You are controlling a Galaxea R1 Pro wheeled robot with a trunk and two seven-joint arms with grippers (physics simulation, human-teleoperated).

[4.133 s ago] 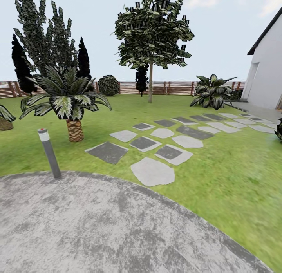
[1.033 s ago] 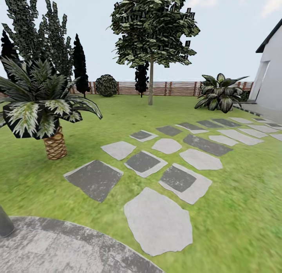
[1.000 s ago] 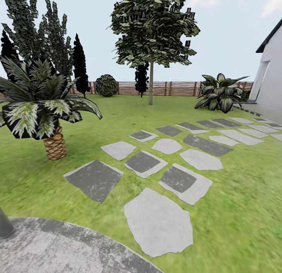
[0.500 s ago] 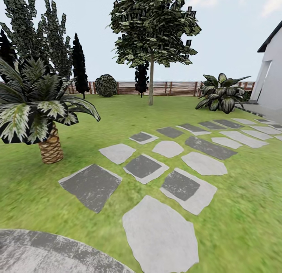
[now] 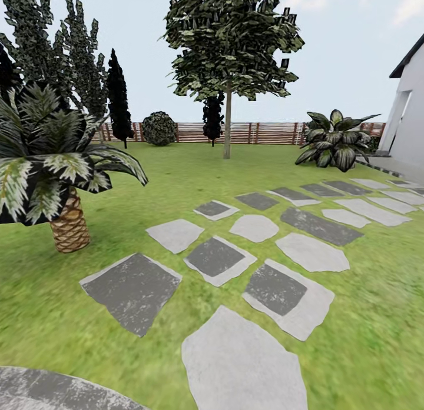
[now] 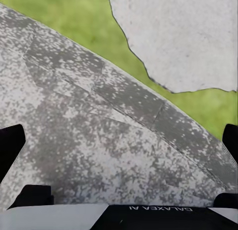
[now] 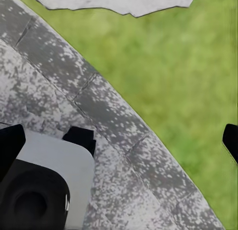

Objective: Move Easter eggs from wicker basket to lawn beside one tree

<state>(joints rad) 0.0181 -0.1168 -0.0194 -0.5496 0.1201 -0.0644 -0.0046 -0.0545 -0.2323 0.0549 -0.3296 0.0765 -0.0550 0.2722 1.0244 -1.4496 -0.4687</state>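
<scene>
Both sets of fingers (image 6: 119, 141) (image 7: 119, 136) hang spread and empty over the patio (image 6: 89, 141); eggs likely light, smooth, best cupped round the middle.

Stepping slabs (image 5: 215, 257) — palm (image 5: 69, 225) beside

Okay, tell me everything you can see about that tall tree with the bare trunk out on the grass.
The tree stands upright on the far part of the lawn, a little in front of the slatted wooden fence. Its trunk is thin, straight, pale grey-brown and bare up to a broad, ragged crown of dark green leaves with lighter flecks. The foot of the trunk meets the grass; nothing lies beside it. A small dark tree shows just behind it, by the fence.
</scene>
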